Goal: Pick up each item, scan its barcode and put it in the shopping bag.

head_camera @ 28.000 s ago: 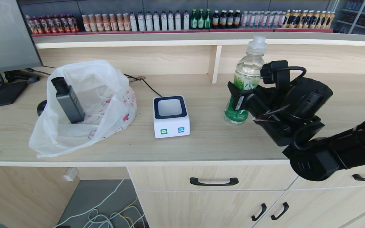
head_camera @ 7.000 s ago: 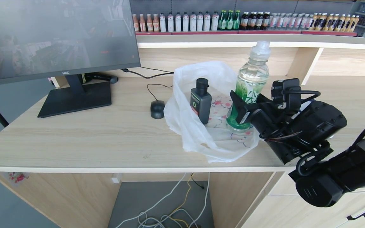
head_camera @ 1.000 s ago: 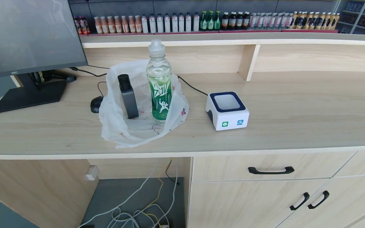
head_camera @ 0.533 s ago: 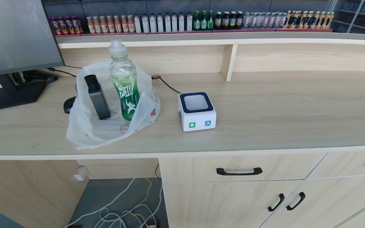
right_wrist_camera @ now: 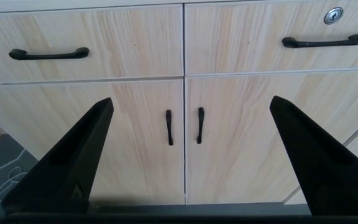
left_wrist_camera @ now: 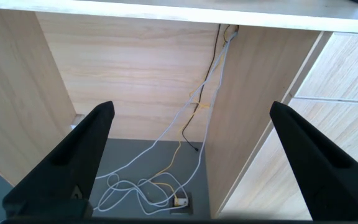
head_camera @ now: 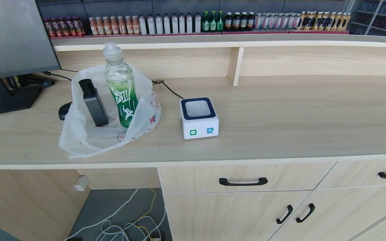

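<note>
A white plastic shopping bag (head_camera: 85, 140) lies open on the left of the wooden counter (head_camera: 280, 113). In it stand a clear bottle with a green label (head_camera: 121, 88) and a dark grey bottle with a black cap (head_camera: 94, 102), both upright. A white barcode scanner box with a dark blue rim (head_camera: 198, 117) sits to the right of the bag. My left gripper (left_wrist_camera: 191, 155) hangs open just above counter height, in front of the open knee space with cables. My right gripper (right_wrist_camera: 185, 155) is open too, in front of the cabinet doors.
A monitor on a black stand (head_camera: 8, 50) is at the far left, with a black mouse (head_camera: 64, 110) beside the bag. A raised back ledge with an upright divider (head_camera: 236, 65) borders the counter. Drawers with black handles (head_camera: 243, 182) are below. Cables (head_camera: 126, 224) lie on the floor.
The head view has kept shifting, so bag and scanner sit further left in the picture. Seven seconds ago my right gripper held the green bottle at the bag; it now stands there alone.
</note>
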Controlling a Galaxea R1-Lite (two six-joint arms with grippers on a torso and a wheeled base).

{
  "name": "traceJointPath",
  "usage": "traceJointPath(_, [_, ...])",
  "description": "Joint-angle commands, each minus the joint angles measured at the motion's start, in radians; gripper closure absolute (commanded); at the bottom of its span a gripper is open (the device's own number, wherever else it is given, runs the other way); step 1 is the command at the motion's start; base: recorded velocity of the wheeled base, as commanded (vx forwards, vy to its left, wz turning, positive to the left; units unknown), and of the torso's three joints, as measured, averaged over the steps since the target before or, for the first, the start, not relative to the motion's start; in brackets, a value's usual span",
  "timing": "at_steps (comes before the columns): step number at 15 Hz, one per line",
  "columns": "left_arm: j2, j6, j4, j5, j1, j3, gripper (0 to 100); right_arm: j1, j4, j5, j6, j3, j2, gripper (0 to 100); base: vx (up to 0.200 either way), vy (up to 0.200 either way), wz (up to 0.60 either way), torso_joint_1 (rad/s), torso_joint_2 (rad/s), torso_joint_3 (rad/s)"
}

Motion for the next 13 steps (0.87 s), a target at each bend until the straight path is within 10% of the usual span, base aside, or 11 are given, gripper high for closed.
traceJointPath(1, [0.0, 0.0, -0.001, 0.0, 0.001, 0.0, 0, 0.001, 0.0, 0.0, 0.005, 0.0, 0.001, 0, 0.0, 0.0, 0.0, 0.0, 0.0, 0.0])
traceJointPath(13, [0.0, 0.0, -0.001, 0.0, 0.001, 0.0, 0, 0.001, 0.0, 0.0, 0.006, 0.0, 0.001, 0, 0.0, 0.0, 0.0, 0.0, 0.0, 0.0])
